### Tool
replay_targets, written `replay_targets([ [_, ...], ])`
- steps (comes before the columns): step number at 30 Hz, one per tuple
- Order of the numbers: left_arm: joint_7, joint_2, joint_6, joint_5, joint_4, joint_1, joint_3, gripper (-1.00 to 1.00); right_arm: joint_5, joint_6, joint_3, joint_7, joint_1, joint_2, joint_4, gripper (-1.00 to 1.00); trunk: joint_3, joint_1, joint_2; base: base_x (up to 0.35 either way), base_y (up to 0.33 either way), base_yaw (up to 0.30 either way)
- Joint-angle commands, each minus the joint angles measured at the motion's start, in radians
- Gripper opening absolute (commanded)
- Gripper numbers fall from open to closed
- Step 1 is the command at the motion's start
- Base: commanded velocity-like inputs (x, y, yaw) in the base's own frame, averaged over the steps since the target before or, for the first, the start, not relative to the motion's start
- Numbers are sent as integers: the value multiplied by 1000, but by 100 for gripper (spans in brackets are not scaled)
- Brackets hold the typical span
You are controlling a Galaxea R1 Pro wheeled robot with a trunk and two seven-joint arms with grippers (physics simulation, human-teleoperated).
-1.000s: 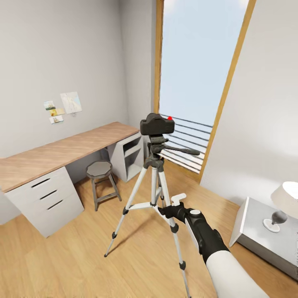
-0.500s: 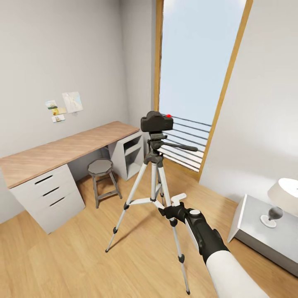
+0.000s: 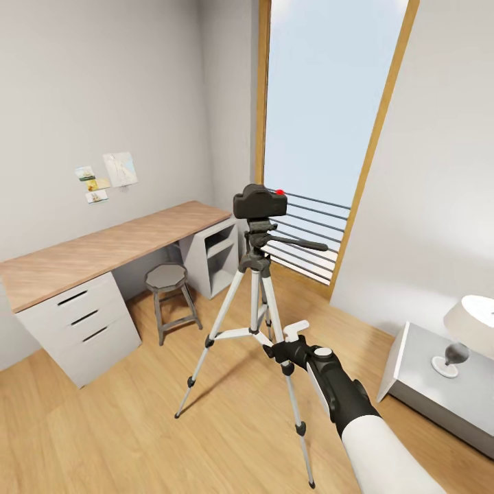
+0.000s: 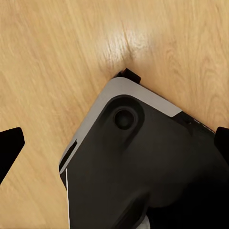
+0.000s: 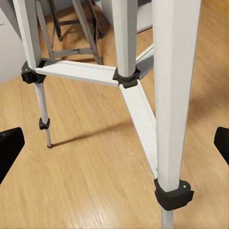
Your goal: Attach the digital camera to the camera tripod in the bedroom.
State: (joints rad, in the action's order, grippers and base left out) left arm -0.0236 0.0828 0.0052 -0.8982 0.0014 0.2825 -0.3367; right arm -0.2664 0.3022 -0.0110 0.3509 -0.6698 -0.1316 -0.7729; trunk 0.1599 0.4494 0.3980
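Camera: we see the digital camera (image 3: 260,203) seated on the camera tripod (image 3: 255,302) head, red dot up.
Tripod: it stands on the wood floor (image 3: 137,425) before the window (image 3: 322,123), near the stool (image 3: 168,295) and desk (image 3: 103,250).
Right claw (image 3: 291,339): our fingers spread wide, empty, beside a tripod leg (image 5: 170,95).
Left claw (image 4: 114,143): released, over the floor.
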Motion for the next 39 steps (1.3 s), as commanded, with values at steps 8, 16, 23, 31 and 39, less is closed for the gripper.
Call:
replay_targets([
  [8,-2,0,1,-7,0,1,-8,100,-8,4,-2,6,-1,0,-3,100,2,1,2,0,0,0],
  [16,-2,0,1,-7,0,1,-8,100,-10,3,-1,6,-1,0,-3,100,2,1,2,0,0,0],
  [23,-2,0,0,-7,0,1,-8,100,-11,5,-1,6,-1,0,-3,100,2,1,2,0,0,0],
  [31,-2,0,1,-8,0,1,-8,100,-11,6,-1,7,-1,0,-3,100,2,1,2,0,0,0],
  [39,-4,1,0,-8,0,1,-8,100,-6,7,-2,7,-1,0,0,100,2,1,2,0,0,0],
])
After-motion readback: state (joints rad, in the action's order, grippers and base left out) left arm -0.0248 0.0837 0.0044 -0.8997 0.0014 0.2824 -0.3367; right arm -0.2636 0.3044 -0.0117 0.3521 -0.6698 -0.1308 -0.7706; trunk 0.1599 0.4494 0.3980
